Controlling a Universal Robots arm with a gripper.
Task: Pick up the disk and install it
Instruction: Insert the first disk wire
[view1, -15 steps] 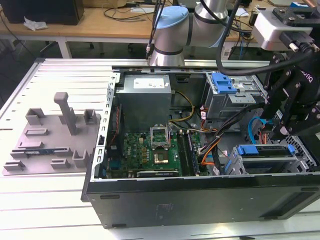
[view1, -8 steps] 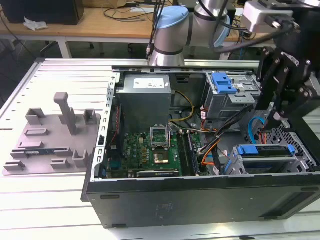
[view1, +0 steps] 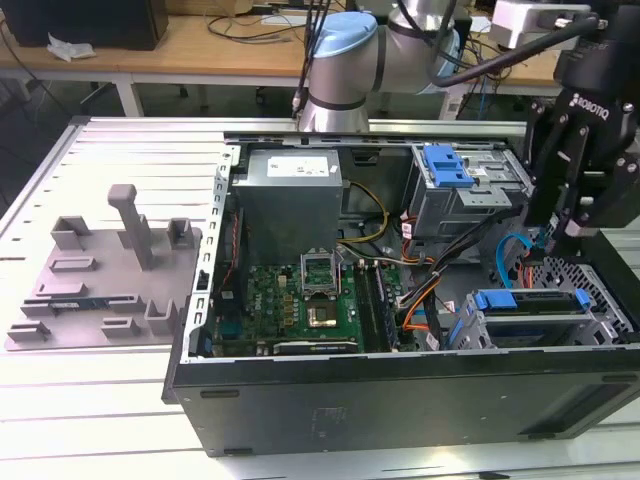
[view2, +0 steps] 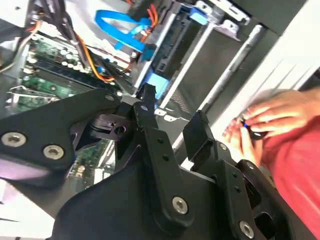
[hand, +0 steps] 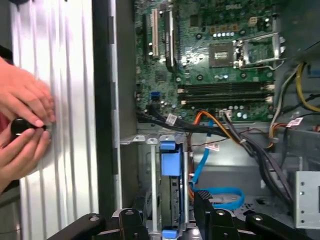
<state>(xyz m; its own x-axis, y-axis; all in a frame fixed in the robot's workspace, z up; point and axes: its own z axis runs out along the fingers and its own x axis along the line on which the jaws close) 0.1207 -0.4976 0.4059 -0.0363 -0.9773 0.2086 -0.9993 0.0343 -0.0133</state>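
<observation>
Hovering over one disk (hand: 169, 156) (seated in its bay), one hand (hand: 169, 209), fingers apart

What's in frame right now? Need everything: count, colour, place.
computer case: one, black, open, on the table
table: one, pale slatted metal, under the case
circuit board: one, green, inside the case
power box: one, grey, inside the case, beyond the circuit board
disk: one, blue-framed, in the lower cage, exterior view's right
bracket: one, blue, on the upper cage
flat cable: one, blue, looped beside the disk
fixture plate: one, grey, on the table, exterior view's left of the case
hands: two, a person's, beside the case, around a small black thing
arm: one, silver and light blue, behind the case
gripper: one, black, open, above the disk
</observation>
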